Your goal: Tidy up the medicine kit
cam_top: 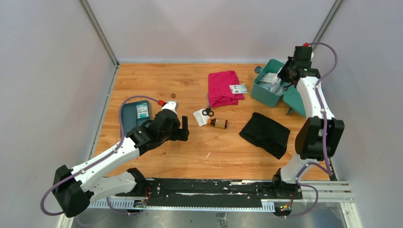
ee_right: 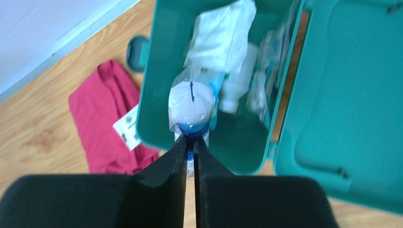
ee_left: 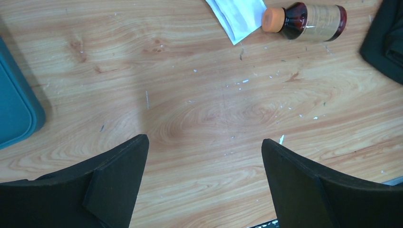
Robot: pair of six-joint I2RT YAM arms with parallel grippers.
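On your wooden tabletop (cam_top: 218,152), the left gripper (ee_left: 204,142) hovers over bare wood, fingers (ee_left: 114,183) spread wide, touching nothing. At the far right corner, your right gripper (ee_right: 190,142) pinches a clear plastic packet (ee_right: 191,107) over the open medicine kit (ee_right: 154,95), right of the pink cloth (cam_top: 222,88).

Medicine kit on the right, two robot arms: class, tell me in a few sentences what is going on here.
The right gripper is shut on a clear bag and holds it over the open kit, which has several packets inside. The left gripper hangs open above the table, holding nothing. A bottle, scissors and a card lie outside the kit.
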